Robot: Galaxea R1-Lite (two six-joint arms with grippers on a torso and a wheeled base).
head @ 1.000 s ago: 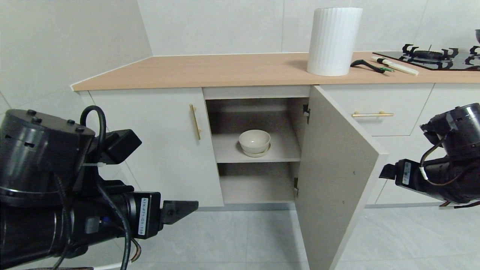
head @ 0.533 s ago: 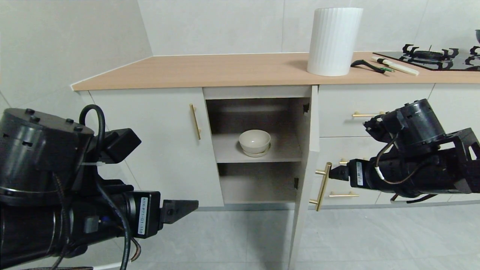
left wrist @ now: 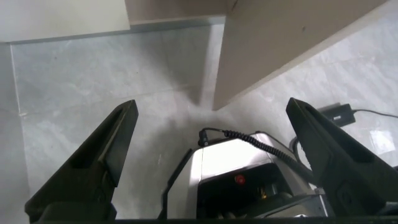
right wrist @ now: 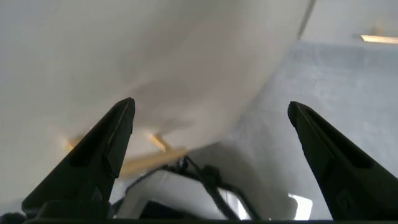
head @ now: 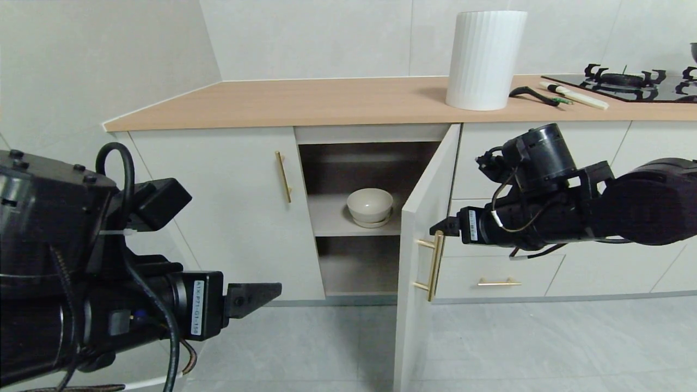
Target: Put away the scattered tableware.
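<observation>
A cream bowl sits on a small plate on the middle shelf of the open cabinet. The cabinet door stands partly swung in, covering the right part of the opening. My right gripper is against the door's outer face just above its gold handle. In the right wrist view that gripper is open, with the door face and the handle close in front. My left gripper hangs low at the left, open over the floor, holding nothing.
On the wooden counter stand a tall white ribbed container, a black tool and a pale brush, and the hob. A closed door with a gold handle is left of the opening. Drawers are on the right.
My right arm has swept left against the cabinet door, swinging it from wide open to about half shut. My left arm has barely moved.
</observation>
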